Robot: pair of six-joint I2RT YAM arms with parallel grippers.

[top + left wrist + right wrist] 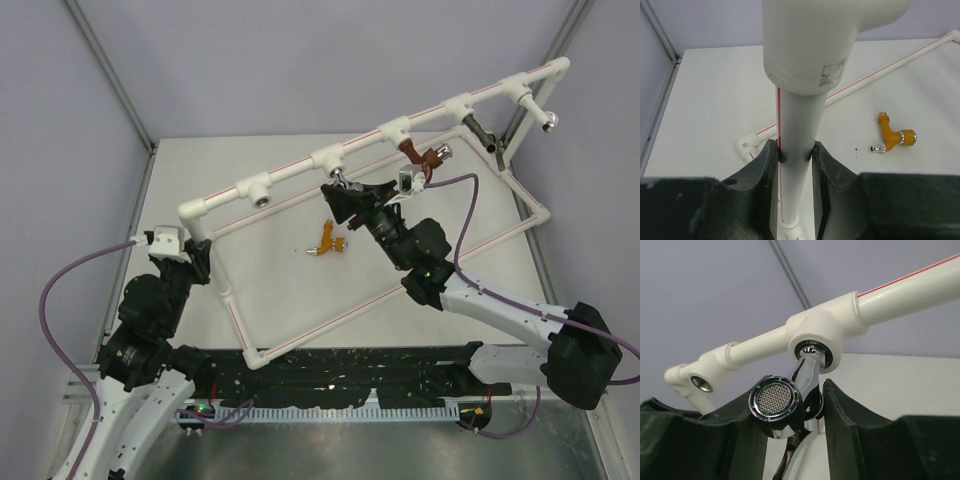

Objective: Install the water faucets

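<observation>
The white pipe frame (300, 165) stands tilted up off the table. My left gripper (795, 150) is shut on the frame's upright corner post (797, 115), seen in the top view as left gripper (200, 252). A chrome faucet (775, 402) has its stem in a tee socket (815, 335), spout mesh facing the camera. My right gripper (800, 395) is shut around its body, also visible from above as right gripper (345, 195). A red-brown faucet (425, 156) and a dark grey faucet (482, 132) hang from tees further right. An orange-yellow faucet (330, 240) lies on the table inside the frame.
An empty tee socket (262, 194) sits left of the chrome faucet. A chrome-tipped piece (548, 122) hangs from the frame's far right end. The frame's lower rail (330, 322) runs in front of the arm bases. Grey walls and corner posts surround the table (260, 270).
</observation>
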